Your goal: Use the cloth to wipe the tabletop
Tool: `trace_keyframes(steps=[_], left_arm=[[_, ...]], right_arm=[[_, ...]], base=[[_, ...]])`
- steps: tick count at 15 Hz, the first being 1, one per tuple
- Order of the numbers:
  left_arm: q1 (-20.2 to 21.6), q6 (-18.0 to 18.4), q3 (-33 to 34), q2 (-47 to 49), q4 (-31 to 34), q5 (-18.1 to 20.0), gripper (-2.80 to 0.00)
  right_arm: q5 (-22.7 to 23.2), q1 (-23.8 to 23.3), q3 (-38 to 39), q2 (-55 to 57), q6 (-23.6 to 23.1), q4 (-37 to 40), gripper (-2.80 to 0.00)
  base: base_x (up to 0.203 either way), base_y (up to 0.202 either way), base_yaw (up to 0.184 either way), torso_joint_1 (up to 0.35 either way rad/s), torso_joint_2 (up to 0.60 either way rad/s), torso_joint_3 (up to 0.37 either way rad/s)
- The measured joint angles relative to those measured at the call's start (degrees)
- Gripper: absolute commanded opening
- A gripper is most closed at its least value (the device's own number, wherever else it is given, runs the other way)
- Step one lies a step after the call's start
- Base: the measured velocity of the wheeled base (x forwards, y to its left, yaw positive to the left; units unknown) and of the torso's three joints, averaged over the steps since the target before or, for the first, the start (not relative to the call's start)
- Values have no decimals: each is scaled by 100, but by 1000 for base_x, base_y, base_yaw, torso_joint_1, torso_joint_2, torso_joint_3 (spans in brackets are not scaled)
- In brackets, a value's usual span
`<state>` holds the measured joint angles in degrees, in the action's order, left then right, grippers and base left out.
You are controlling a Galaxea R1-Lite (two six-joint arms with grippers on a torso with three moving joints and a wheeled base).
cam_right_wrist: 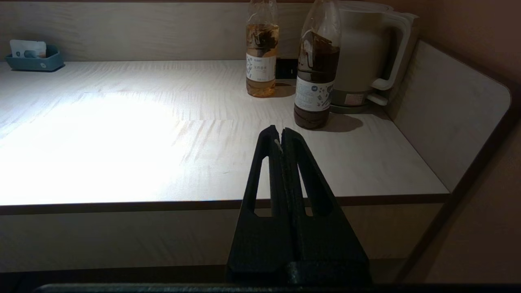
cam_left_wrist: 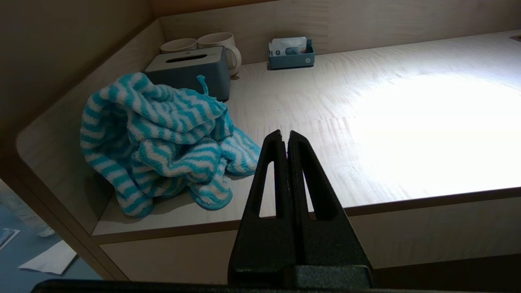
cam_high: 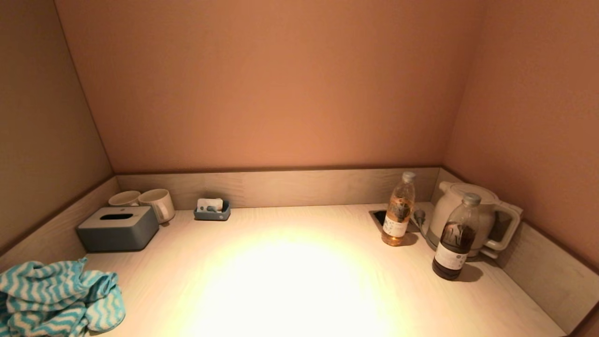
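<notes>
- At the near-left corner of the pale wooden surface [cam_high: 290, 281], a turquoise-and-white striped cloth [cam_high: 56, 295] lies crumpled in a heap against the left side panel, untouched by either arm.
- Just behind the cloth sits a grey tissue box [cam_high: 118, 228], with two cream mugs [cam_high: 157, 204] side by side in the back-left corner beyond it.
- Along the back panel, a small blue-grey tray [cam_high: 213, 211] holds white sachets.
- On the right side, a bottle of amber drink [cam_high: 398, 215] stands upright beside a dark recessed socket [cam_high: 380, 216] in the surface.
- Nearer the front edge stands a second bottle of dark brown drink [cam_high: 456, 238], just in front of a white electric kettle [cam_high: 472, 217] set in the back-right corner.
- Seen from its wrist camera, the left gripper [cam_left_wrist: 287, 136] hovers off the front edge of the surface, above its level, with its black jaws pressed together and empty; the cloth lies ahead of it and apart from it.
- Shown by its own wrist camera, the right gripper [cam_right_wrist: 281, 134] likewise hangs in front of the surface edge, jaws closed on nothing, pointing toward the dark bottle.
- A bright pool of light falls on the middle of the surface.
</notes>
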<state>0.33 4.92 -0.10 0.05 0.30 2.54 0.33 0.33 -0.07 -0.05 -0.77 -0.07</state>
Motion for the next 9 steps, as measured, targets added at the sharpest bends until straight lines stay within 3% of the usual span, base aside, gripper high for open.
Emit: trace_keyframes(steps=[9], left_arm=[[0,0,0,-1,2,0,-280]], right_arm=[[0,0,-2,0,2,0,-280]], base=[[0,0,0,0,0,0]])
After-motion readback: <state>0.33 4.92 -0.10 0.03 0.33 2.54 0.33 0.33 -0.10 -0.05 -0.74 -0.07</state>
